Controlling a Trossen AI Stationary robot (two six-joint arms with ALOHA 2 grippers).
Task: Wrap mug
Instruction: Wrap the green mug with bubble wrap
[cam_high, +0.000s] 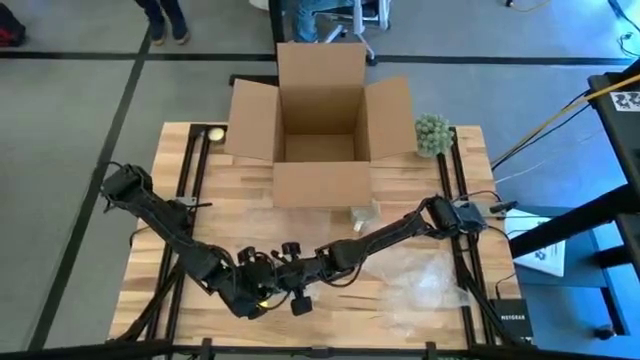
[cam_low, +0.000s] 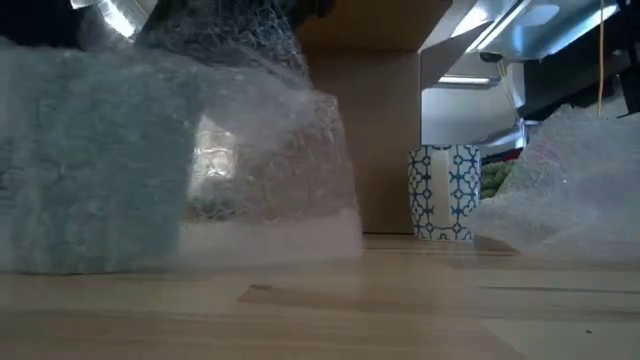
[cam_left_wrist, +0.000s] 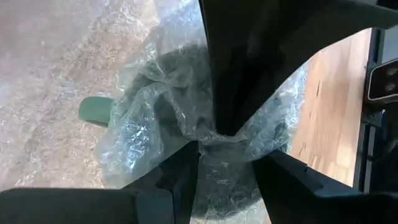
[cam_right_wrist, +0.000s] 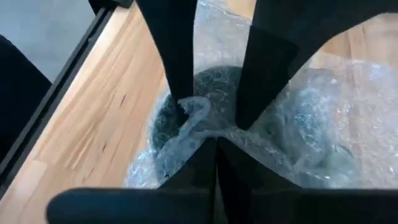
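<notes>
We have both tools at the worktop's (cam_high: 330, 230) near edge: the left tool (cam_left_wrist: 214, 140) is open around the gathered bubble wrap (cam_right_wrist: 298, 124) and the right tool pinches it over the dark mug (cam_right_wrist: 211, 87). We judge the next pull should stay taut, twisting the wrap tight without tipping the mug.

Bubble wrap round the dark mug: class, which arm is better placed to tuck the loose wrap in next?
Probably the left. Both grippers meet at the bundle, but the right gripper is shut on the bubble wrap, pinning it. The left gripper is open over the mug, beside the loose sheet.
</notes>
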